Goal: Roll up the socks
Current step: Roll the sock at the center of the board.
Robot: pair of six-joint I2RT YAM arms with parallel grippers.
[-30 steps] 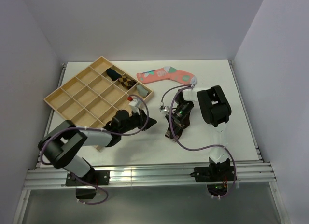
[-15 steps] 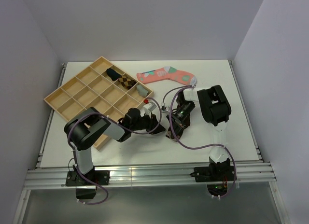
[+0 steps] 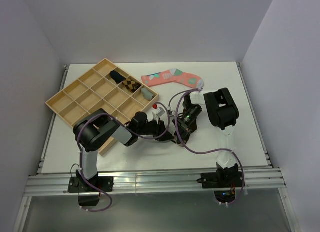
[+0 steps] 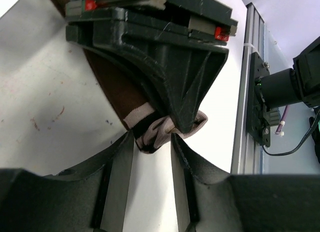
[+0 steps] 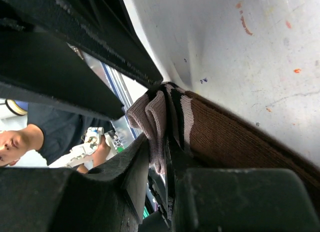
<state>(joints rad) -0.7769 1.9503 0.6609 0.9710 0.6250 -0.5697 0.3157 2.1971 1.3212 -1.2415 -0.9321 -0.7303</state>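
The socks [image 4: 156,132] sit bunched right at the tips of the left claw [image 4: 152,140], which is still part open at the bundle. The right claw [image 4: 182,126] pinches it from opposite, and the brown sock [image 4: 120,94] stretches away ahead. From the right wrist, that claw's almost-closed fingers [image 5: 136,164] clamp the brown sock's striped end. Overhead, both claws meet tip to tip, hiding the socks; a pink sock [image 3: 172,78] lies well beyond them.

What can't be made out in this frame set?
Left wrist: the right gripper covers most of the dark brown sock with a white-striped cuff; whether the left gripper grips it is unclear.
Top external: both grippers hide the sock.
Right wrist: its own fingers hide the sock's far end.
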